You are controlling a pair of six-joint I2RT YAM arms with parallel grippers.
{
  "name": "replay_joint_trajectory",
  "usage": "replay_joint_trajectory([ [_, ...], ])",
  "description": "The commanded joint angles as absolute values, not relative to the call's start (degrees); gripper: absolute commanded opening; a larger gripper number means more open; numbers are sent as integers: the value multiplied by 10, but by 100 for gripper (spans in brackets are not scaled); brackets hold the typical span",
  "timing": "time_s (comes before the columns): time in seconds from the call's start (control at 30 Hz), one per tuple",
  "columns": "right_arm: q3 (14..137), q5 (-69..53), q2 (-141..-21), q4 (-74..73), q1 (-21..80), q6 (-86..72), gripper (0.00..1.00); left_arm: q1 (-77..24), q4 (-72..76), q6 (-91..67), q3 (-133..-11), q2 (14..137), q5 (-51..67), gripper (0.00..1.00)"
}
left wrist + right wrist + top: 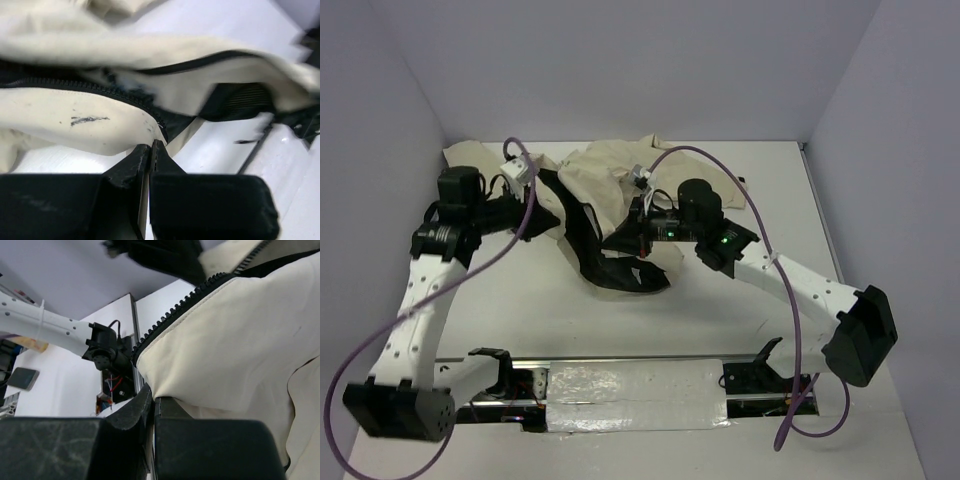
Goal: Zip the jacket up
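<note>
The jacket (605, 185) lay in a messy heap on the far half of the white table (740, 320), with its black lining (620, 270) flopped open toward the arms. The left gripper (548, 205) was at the left side of the heap. In its own camera, its fingers were pressed together on a thin cream edge just under a row of zip teeth (90, 87). The right gripper (632, 235) was at the middle of the heap. It was also squeezed tight on cream cloth, just below another row of zip teeth (185, 302).

The zip looked wide open, so most of the job was left to do. I could not see the little zip pull anywhere.

Both holds were only small pinches at the fingertips. A hard tug might make the cloth slip out. The jacket was bunched up, so pulling could drag the whole heap and not line up the two sides
</note>
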State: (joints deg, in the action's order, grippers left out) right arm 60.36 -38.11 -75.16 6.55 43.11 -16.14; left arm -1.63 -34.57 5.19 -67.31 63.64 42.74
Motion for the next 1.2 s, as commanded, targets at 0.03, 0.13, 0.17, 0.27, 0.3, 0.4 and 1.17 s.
replay_joint_trajectory([
  [0.03,613,-417,-718,112,430,-172,0,-50,-198,-59,-617,506,455,0],
  [0.13,595,-449,-715,148,431,-202,0,-79,-82,-110,-521,446,455,0],
  [0.17,594,-455,-714,155,431,-205,0,-85,-61,-119,-506,439,451,0],
  [0.27,601,-466,-714,154,432,-198,0,-101,11,-143,-464,424,439,0],
  [0.3,605,-464,-715,136,432,-193,0,-103,29,-144,-459,423,438,0],
  [0.4,608,-464,-713,126,433,-192,0,-110,83,-139,-449,424,431,0],
  [1.17,626,-481,-754,141,441,-234,0,-123,286,-206,-330,342,475,0],
])
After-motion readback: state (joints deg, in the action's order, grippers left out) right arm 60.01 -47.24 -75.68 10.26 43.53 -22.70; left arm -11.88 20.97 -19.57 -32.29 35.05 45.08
